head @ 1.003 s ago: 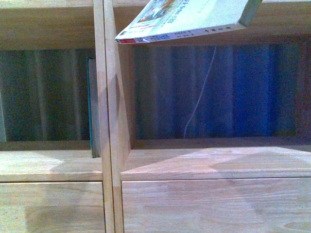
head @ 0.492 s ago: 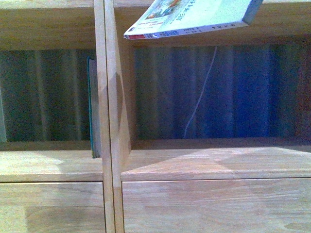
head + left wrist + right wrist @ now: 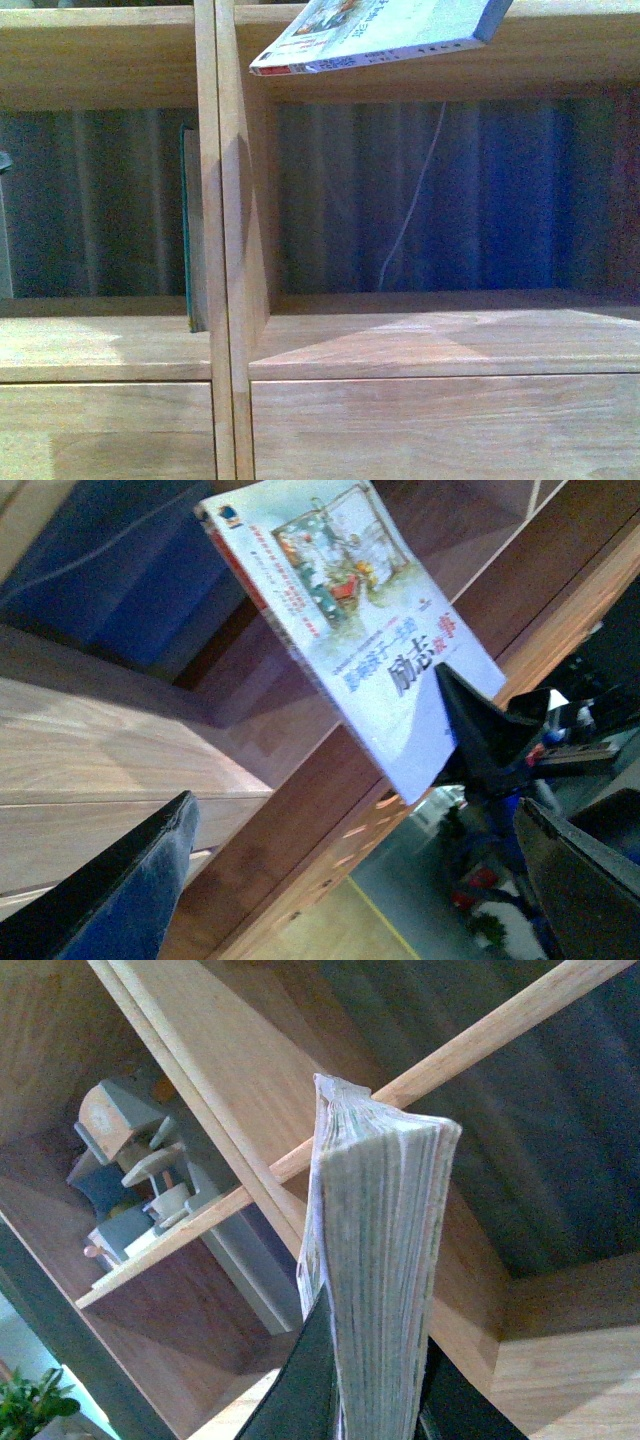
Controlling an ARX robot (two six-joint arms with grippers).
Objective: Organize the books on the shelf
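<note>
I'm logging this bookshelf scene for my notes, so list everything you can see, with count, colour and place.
paperback: one, white with a colourful cover picture, held tilted at the top of the right column.
slim book: one, dark teal, upright against the divider in the left compartment.
shelf: one, light wood, two columns, fills the front view.
cord: one, white, hanging behind the right compartment.
small figures: a cluster, count unclear, grey and wood-toned, on a board in the right wrist view.
left gripper: one, dark, jaws open and empty, near the paperback.
right gripper: one, dark, jaws shut on the paperback.
</note>
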